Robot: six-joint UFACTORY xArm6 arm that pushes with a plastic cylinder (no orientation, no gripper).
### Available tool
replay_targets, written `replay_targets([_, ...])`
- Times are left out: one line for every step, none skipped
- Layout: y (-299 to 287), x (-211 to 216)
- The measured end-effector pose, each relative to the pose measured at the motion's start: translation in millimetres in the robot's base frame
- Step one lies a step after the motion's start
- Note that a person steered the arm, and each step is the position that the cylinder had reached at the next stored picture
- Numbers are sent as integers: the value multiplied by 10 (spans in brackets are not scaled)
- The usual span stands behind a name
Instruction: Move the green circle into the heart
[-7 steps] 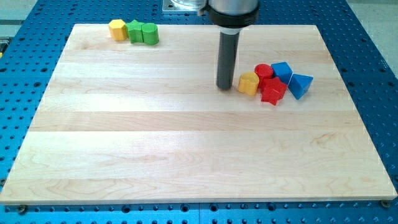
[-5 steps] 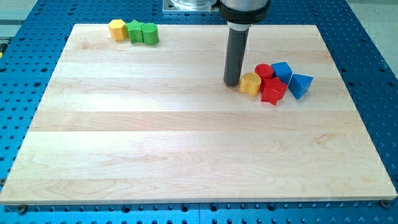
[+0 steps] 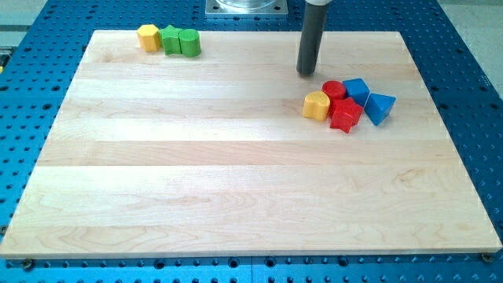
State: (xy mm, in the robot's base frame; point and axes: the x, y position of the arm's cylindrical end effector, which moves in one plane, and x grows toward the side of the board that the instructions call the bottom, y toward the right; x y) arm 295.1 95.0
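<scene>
The green circle [image 3: 189, 42] stands at the view's top left, touching a green star [image 3: 170, 39], with a yellow hexagon [image 3: 148, 37] at the row's left end. The yellow heart [image 3: 316, 105] sits at the right of the board, at the left end of a cluster of blocks. My tip [image 3: 306, 73] rests on the board just above the heart, apart from it, and far to the right of the green circle.
The cluster beside the heart holds a red circle [image 3: 334, 90], a red star [image 3: 345, 115], a blue cube [image 3: 356, 90] and a blue triangle [image 3: 380, 107]. The wooden board [image 3: 236, 196] lies on a blue perforated table.
My tip has moved from the heart's left side up and to the right, toward the view's top. The heart has moved slightly to the right; no other block has moved.
</scene>
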Motion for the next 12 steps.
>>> replay_targets([-206, -34])
replay_targets([-280, -34])
replay_targets([-280, -34])
replay_targets([-272, -18])
replay_targets([-656, -49])
replay_targets([-975, -800])
replay_targets([-1351, -1012])
replay_targets([-1998, -1035])
replay_targets([-2014, -1021])
replay_targets([-2283, -1029])
replay_targets([-2283, -1008])
replay_targets([-2268, -966])
